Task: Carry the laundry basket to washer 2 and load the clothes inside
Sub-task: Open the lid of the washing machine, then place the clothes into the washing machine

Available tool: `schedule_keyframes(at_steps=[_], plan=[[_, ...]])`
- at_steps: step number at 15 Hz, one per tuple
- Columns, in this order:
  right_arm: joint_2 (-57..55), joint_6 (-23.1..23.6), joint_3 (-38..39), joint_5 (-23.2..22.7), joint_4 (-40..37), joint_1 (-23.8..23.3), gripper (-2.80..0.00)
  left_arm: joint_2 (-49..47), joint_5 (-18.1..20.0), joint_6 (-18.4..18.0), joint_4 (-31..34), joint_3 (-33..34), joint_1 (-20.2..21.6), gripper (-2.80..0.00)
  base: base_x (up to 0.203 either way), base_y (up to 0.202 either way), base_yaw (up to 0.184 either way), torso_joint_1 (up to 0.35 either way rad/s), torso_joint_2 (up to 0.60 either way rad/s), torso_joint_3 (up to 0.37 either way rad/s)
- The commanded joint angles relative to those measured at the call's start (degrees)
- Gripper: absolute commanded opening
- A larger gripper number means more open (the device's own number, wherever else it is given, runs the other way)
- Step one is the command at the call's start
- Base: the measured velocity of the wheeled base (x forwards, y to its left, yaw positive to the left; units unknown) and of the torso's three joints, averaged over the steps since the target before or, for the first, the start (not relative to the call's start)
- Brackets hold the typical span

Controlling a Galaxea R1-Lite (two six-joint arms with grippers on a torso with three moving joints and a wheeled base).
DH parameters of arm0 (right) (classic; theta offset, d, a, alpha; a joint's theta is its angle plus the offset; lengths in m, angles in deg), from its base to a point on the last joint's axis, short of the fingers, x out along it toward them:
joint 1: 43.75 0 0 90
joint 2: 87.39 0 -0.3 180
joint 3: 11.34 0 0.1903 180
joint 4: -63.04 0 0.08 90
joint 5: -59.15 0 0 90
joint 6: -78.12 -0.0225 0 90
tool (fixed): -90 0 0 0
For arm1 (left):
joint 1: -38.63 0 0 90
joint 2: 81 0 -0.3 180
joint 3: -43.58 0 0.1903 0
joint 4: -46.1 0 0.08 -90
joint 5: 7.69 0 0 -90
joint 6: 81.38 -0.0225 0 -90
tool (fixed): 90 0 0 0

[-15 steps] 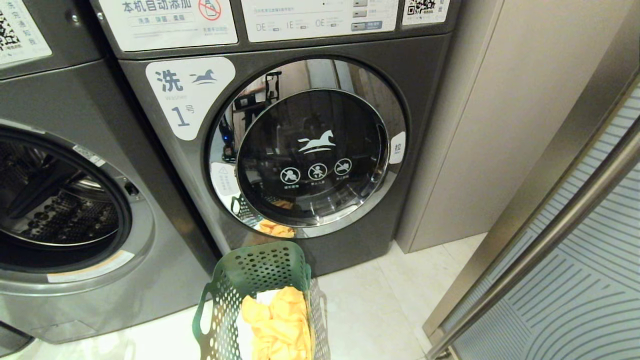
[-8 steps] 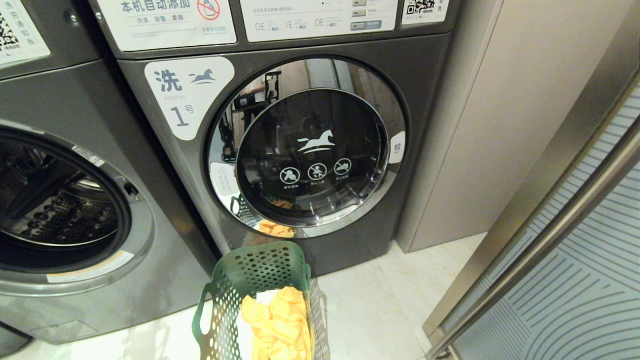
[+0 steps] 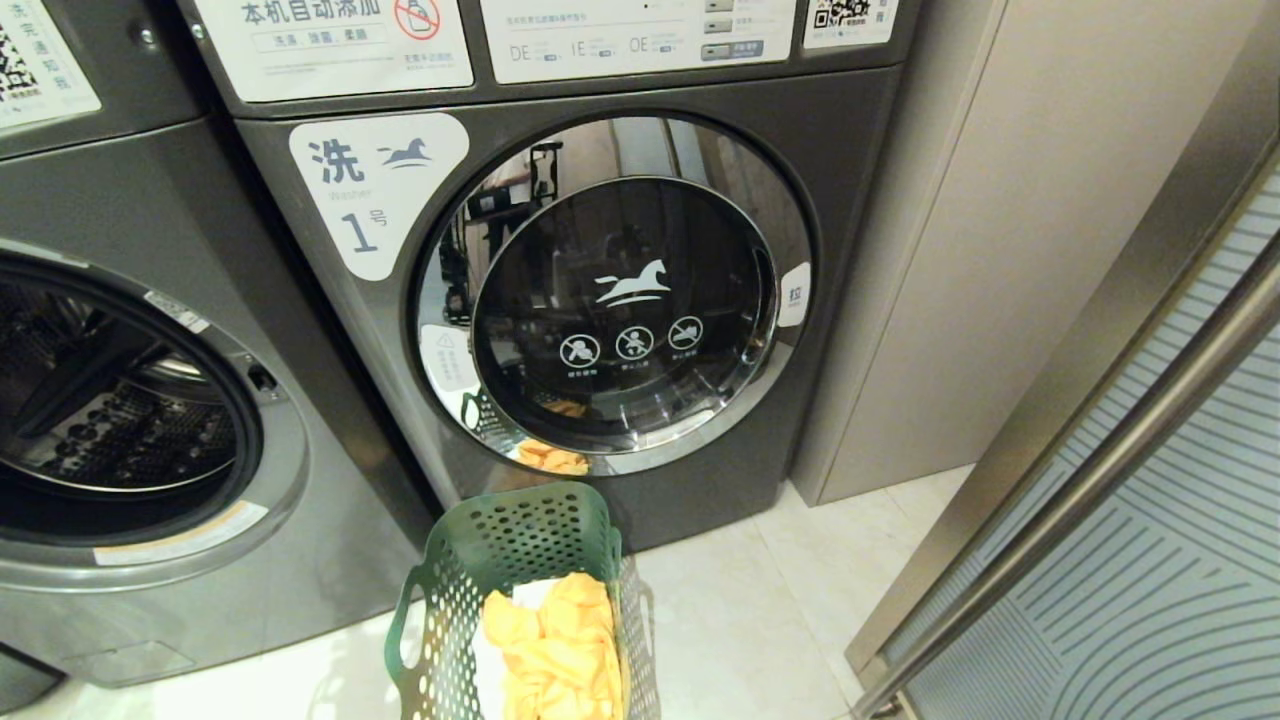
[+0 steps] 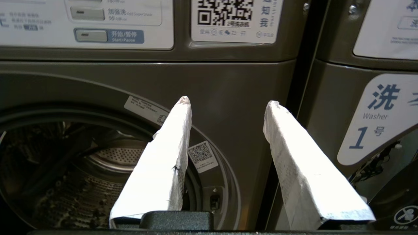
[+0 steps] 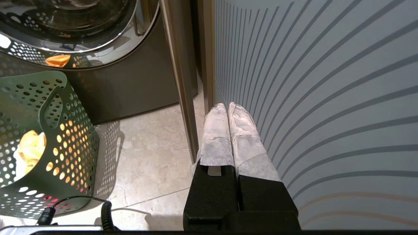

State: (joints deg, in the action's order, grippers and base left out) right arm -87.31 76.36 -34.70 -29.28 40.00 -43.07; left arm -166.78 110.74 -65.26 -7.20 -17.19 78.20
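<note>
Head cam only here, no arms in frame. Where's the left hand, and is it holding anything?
Observer: The left hand is open and empty, aimed at the front of the open washer, beside the drum opening.
Operator: Is that one number 2?
Observer: Its QR label carries a "2". Washer 1 stands right next to it.
Operator: Right hand?
Observer: The right hand is shut and empty, low beside the striped panel, apart from the laundry basket.

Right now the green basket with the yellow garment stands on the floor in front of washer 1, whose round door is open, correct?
Not quite: washer 1 has its round door shut, as the head view shows. The green basket with the yellow garment does stand on the floor before it.
</note>
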Motion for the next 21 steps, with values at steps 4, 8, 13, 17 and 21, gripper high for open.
schedule_keyframes(at_steps=[4,8,13,17,21], plan=[[-0.1,0.0,0.0,0.0,0.0,0.0,-2.80,2.7,0.1,-3.6,-0.3,6.1,-1.5,-2.80,0.000,0.000,0.000,0.000,0.00,0.000],[-0.1,0.0,0.0,0.0,0.0,0.0,-2.80,10.3,-0.2,-4.5,3.7,12.1,-2.7,-2.80,0.000,0.000,0.000,0.000,0.00,0.000],[-0.1,0.0,0.0,0.0,0.0,0.0,-2.80,22.2,0.0,-7.6,9.0,22.0,-8.1,-2.80,0.000,0.000,0.000,0.000,0.00,0.000],[-0.1,0.0,0.0,0.0,0.0,0.0,-2.80,33.8,0.0,-10.6,9.5,36.4,-14.1,-2.80,0.000,0.000,0.000,0.000,0.00,0.000],[-0.1,0.0,0.0,0.0,0.0,0.0,-2.80,40.5,-0.4,-4.9,15.0,37.3,-26.5,-2.80,0.000,0.000,0.000,0.000,0.00,0.000]])
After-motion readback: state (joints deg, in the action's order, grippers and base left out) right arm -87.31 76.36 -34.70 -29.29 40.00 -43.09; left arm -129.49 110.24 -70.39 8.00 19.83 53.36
